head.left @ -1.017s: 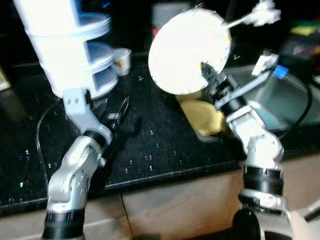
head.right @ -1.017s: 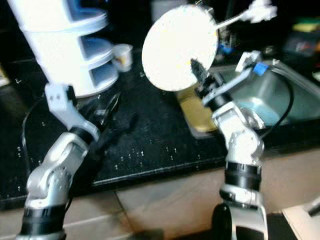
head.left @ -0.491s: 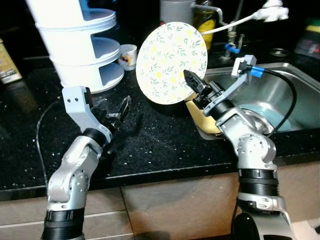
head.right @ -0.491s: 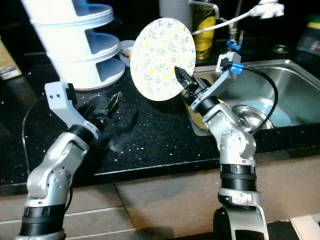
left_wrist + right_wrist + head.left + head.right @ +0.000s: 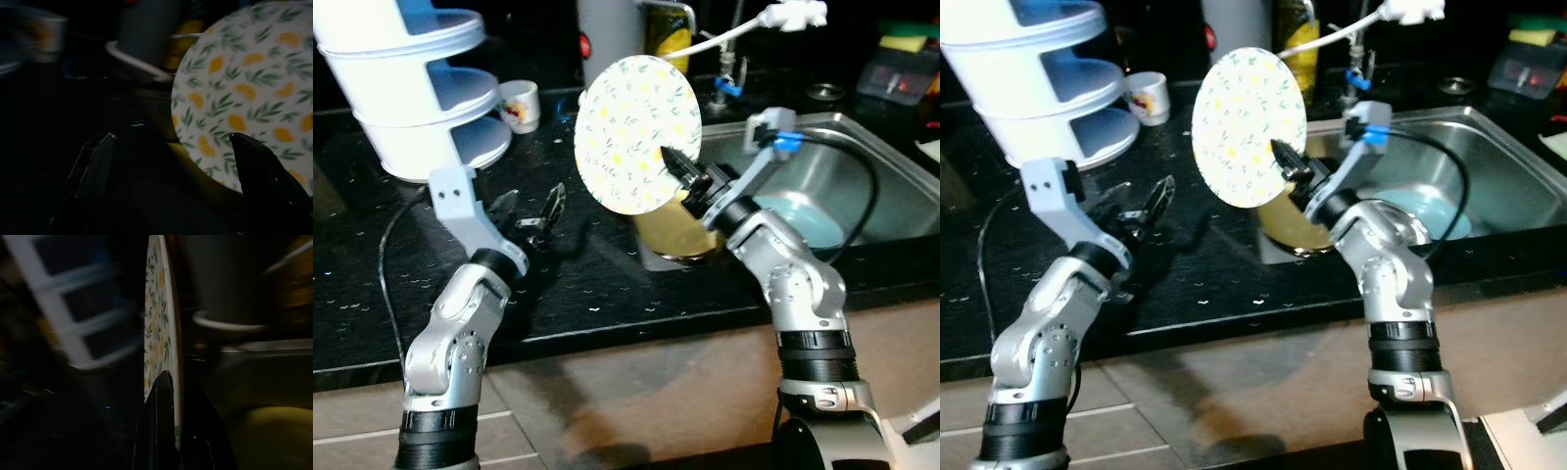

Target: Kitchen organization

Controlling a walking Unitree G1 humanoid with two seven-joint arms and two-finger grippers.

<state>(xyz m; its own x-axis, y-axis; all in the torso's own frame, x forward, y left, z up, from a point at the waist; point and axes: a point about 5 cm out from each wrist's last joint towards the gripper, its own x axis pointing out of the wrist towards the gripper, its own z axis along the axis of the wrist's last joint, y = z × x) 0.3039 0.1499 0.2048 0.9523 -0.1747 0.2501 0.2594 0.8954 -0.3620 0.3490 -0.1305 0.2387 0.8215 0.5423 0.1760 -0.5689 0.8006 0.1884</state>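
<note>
Plate (image 5: 636, 134) carried toward the sink since before. Eye views: right gripper (image 5: 677, 164) pinches its rim at 4 o'clock, held upright. Left wrist: left gripper (image 5: 171, 166) spread, empty, plate at 2 o'clock. Right wrist: finger clamped on rim.

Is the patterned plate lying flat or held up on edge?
On edge: the right claw grips the plate at its rim, face upright above the counter.

- I can read no words, brand names, numbers or signs anywhere.
- The small white cup (image 5: 520, 104), at about eleven o'clock on the black counter (image 5: 597, 284), bears a printed motif too small and blurred to read.
</note>
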